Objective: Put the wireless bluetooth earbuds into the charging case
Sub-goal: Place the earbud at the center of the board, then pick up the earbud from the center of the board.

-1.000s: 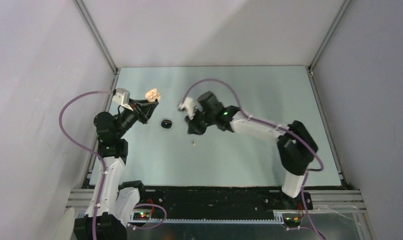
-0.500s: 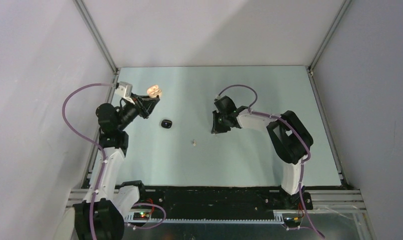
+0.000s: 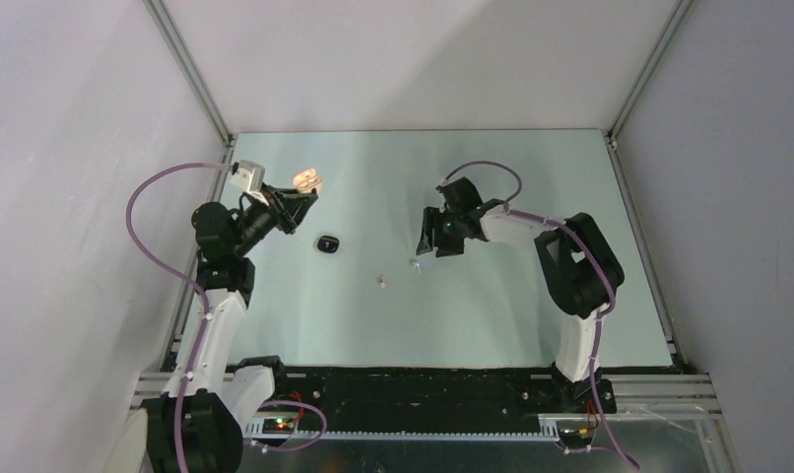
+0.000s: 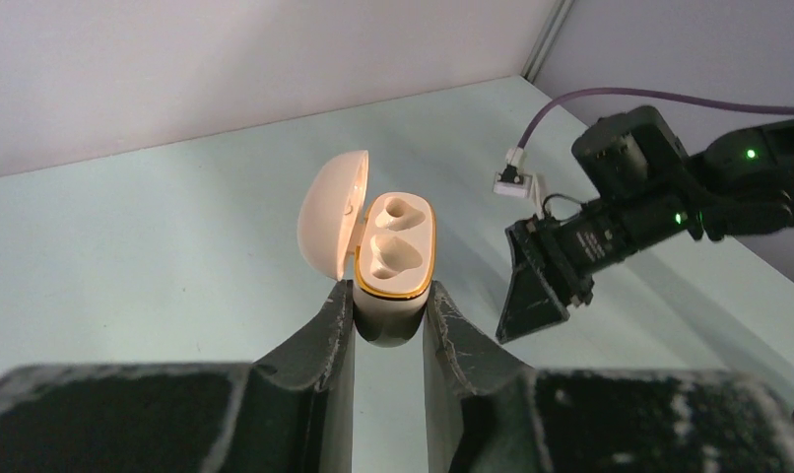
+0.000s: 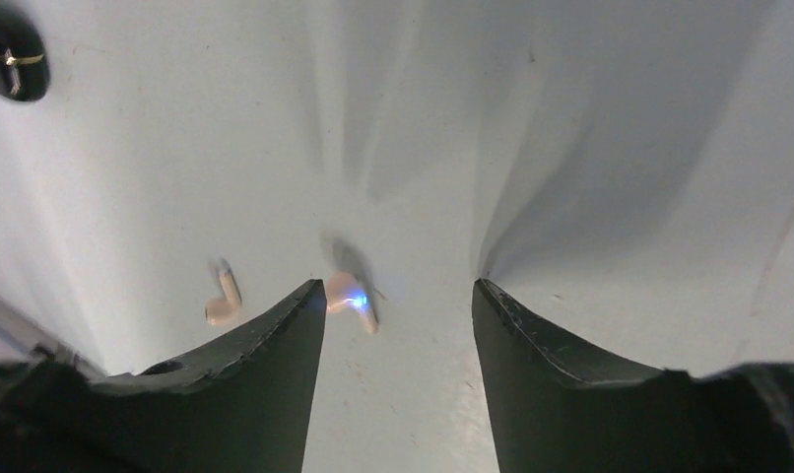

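Charging case [image 4: 395, 246], lid open, pinched in left gripper [image 4: 388, 296] to offer empty wells; right gripper [image 5: 398, 286] spread wide, low over nearer earbud [image 5: 354, 298] for pickup, second earbud [image 5: 223, 301] near.

Two earbuds [image 5: 352, 296], one case [image 4: 393, 246], one black object [image 3: 327, 243].

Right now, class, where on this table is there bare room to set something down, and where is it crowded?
Free on the table: the far strip along the back wall, the right side beyond the right arm, the near strip. Crowded: the middle, around dark object, two earbuds and right pincer.
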{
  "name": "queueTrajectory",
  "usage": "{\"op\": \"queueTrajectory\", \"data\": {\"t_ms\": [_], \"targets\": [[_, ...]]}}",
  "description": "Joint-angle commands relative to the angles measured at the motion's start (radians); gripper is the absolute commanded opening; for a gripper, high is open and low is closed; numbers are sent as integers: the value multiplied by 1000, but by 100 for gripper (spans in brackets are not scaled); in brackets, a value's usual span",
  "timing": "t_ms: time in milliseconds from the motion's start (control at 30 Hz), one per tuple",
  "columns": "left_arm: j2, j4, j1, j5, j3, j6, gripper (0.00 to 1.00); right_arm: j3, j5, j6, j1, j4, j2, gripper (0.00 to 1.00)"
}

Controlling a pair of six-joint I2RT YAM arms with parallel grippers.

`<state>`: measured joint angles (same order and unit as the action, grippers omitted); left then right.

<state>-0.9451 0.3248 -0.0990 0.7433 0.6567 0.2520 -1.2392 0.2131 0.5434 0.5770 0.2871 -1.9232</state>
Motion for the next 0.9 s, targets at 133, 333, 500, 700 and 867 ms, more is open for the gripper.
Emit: {"op": "queueTrajectory", "data": {"t_ms": [133,333,500,700,867], "targets": [[56,-43,9,10,58,-57,0,-166,472,-812,-60,221,71,49],[86,-71,9,0,51,-47,0,-382,267,-1239,88,443,-51,47],[122,-91,9,-5,40,-43,0,-596,50,-1230,180,638,-207,47],[174,-99,8,-13,12,-44,0,-665,-116,-1219,241,730,-287,50],[200,-103,9,-18,-4,-37,0,-648,-161,-1204,245,721,-297,51]]}}
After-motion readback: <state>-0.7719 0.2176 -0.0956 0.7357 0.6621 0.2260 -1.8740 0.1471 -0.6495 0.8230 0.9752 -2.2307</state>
